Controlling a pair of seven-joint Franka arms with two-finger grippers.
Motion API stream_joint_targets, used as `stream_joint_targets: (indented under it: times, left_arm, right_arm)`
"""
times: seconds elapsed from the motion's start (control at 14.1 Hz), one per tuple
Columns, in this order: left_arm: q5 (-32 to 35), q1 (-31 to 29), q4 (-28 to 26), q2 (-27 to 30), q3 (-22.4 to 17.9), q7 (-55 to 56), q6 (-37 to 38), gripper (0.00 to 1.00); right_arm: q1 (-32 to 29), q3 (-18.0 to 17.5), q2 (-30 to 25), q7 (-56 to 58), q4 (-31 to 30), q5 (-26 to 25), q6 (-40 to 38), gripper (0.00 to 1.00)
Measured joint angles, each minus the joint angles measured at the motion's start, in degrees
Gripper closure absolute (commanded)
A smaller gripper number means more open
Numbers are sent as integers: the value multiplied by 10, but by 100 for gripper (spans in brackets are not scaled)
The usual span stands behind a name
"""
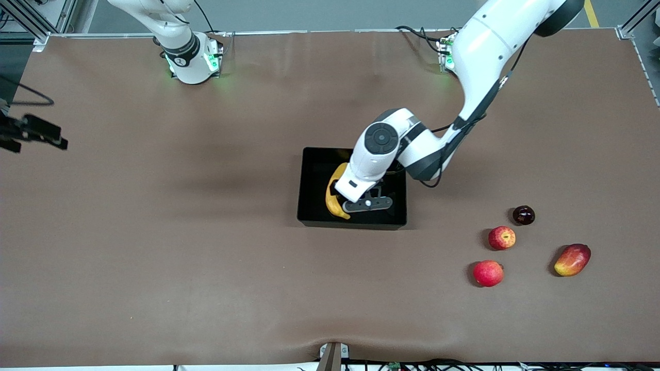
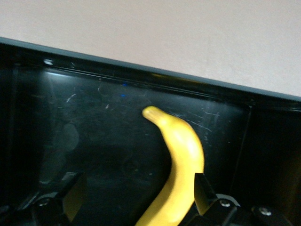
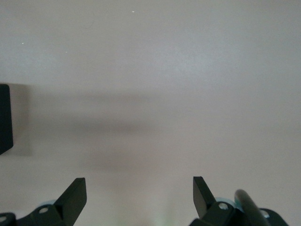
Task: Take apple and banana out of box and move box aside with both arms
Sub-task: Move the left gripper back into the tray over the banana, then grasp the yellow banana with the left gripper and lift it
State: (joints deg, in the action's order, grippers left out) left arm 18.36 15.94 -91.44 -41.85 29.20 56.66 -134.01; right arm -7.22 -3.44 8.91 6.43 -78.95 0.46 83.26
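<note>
The banana (image 1: pixel 335 198) is lying in the black box (image 1: pixel 314 175) mid-worktop, with the left tool (image 2: pixel 136 200) hanging over it, fingers spread wide around its body, likely lining up a grasp. The apple (image 1: pixel 501 237) is sitting out on the worktop already. The right tool (image 3: pixel 136 197) is moving, open, over bare worktop

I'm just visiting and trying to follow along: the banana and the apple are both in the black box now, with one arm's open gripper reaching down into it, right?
Not quite. Only the banana is in the box; the front view shows the apple out on the table, toward the left arm's end. The rest holds: the left gripper is open, down in the box at the banana.
</note>
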Motion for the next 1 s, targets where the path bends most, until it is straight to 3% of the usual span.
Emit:
stream_joint_targets:
  times: [0.28,0.5,1.0]
  left_arm:
    - [2,57,31,-32,-40,9,-20,1]
    - [2,96,54,-56,-66,19,-27,11]
    - [2,127,66,-87,-88,19,-33,65]
  right_arm:
    - [2,-3,13,0,1,0,8,0]
    - [3,-5,13,0,3,0,8,0]
    - [9,-6,17,0,3,0,8,0]
